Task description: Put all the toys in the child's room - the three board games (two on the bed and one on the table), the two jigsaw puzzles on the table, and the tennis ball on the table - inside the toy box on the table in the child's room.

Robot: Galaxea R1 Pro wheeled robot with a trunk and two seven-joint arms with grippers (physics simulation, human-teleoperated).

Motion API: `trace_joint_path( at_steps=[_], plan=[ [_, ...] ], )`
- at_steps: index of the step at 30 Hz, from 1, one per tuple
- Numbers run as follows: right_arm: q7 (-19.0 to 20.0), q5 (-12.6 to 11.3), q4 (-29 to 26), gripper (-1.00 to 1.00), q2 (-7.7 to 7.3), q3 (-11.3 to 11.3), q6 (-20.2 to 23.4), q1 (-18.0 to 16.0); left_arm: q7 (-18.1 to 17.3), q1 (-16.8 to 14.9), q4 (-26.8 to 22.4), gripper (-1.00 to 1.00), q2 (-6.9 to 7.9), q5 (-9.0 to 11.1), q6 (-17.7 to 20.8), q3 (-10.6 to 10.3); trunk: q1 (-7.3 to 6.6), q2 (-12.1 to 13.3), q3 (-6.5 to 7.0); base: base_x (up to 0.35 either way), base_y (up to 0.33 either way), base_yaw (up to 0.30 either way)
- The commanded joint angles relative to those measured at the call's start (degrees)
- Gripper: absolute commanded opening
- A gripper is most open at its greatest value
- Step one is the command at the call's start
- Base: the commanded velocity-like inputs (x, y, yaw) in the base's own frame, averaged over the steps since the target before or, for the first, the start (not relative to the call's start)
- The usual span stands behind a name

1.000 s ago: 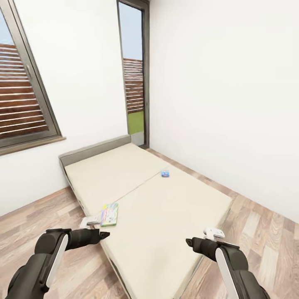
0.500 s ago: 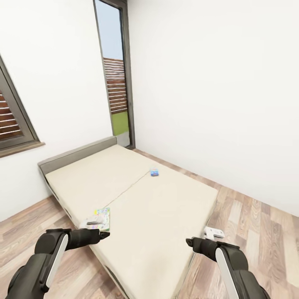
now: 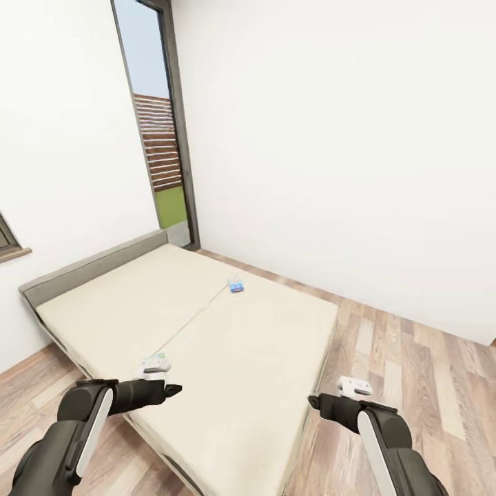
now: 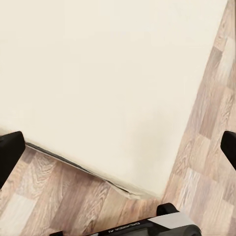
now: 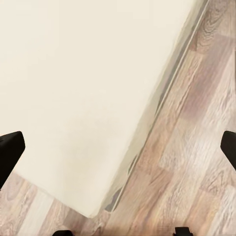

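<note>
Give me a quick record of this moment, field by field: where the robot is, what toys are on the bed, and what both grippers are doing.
location: beside the bed, white-walled room with a wood-plank floor
blue board game: lying flat on the bed's far half, near the centre seam
second board game: colourful corner at the bed's near edge, mostly hidden behind the left gripper
left gripper: open, empty, over the bed's near edge
right gripper: open, empty, over the floor by the bed's corner
window: tall, past the headboard

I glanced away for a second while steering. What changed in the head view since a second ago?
Only the camera swung right: bed, window and door slid left in view. The blue board game kept its spot on the bed. Both grippers, left and right, stayed open and empty.
</note>
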Motion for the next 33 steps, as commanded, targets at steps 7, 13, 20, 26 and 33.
trace_joint_path(
  at_steps=[7, 13, 20, 26, 33],
  plan=[
    [-0.1, -0.3, 0.0, 1.00, 0.08, -0.1, 0.3, -0.1, -0.2, 0.0, 0.0, 1.00, 0.02, 0.0, 0.3, 0.1, 0.04, -0.1, -0.13, 0.000, 0.135, -0.280],
    [-0.1, -0.3, 0.0, 1.00, 0.07, -0.1, 0.3, -0.1, -0.2, 0.0, 0.0, 1.00, 0.01, 0.0, 0.3, 0.1, 0.04, -0.1, -0.13, 0.005, 0.164, -0.280],
    [-0.1, -0.3, 0.0, 1.00, 0.04, -0.1, 0.3, -0.1, -0.2, -0.1, 0.0, 1.00, 0.02, 0.0, 0.3, 0.1, 0.04, -0.1, -0.13, 0.093, 0.111, -0.280],
    [-0.1, -0.3, 0.0, 1.00, 0.07, -0.1, 0.3, -0.1, -0.2, 0.0, 0.0, 1.00, 0.02, 0.0, 0.3, 0.1, 0.04, -0.1, -0.13, 0.164, 0.122, -0.280],
    [-0.1, -0.3, 0.0, 1.00, 0.00, -0.1, 0.3, -0.1, -0.2, 0.0, 0.0, 1.00, 0.04, 0.0, 0.3, 0.1, 0.04, -0.1, -0.13, 0.024, 0.118, -0.280]
  ],
)
